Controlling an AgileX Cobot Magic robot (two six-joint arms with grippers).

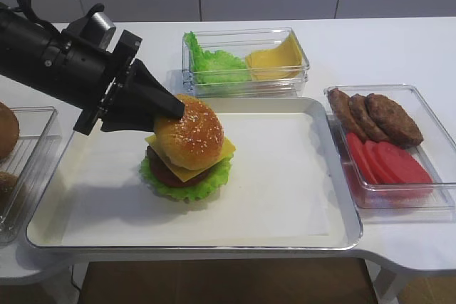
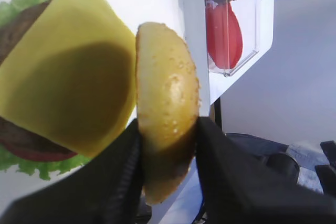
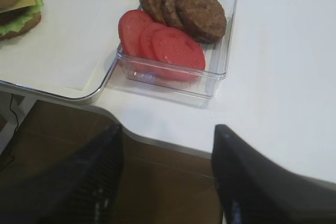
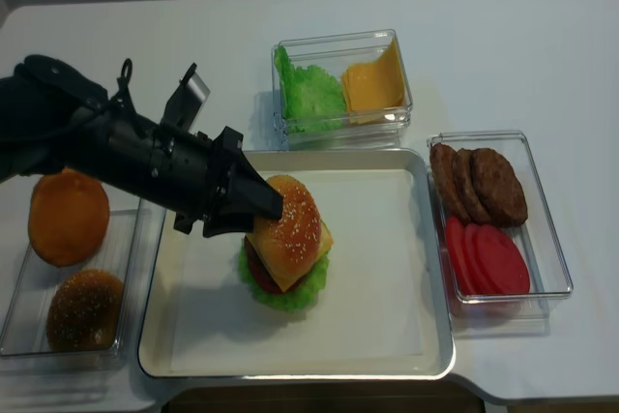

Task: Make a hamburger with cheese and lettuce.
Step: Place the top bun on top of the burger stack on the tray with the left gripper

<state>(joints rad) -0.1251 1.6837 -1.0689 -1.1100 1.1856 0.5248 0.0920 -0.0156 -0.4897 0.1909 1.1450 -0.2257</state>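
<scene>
On the white tray (image 1: 335, 176), the hamburger (image 1: 187, 149) stands left of centre: lettuce (image 1: 187, 186), patty, and cheese (image 2: 68, 82) with corners jutting. The left tool (image 2: 168, 156) pinches the sesame bun top (image 2: 168, 103), tilted on the cheese, apparently only partly seated. The right tool (image 3: 168, 171) hangs parted, holding nothing, past the counter (image 3: 283, 77) edge.

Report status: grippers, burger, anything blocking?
Left gripper shut on bun top, tilted on the hamburger. Right gripper open, empty, off the tray. Nothing blocking.
</scene>
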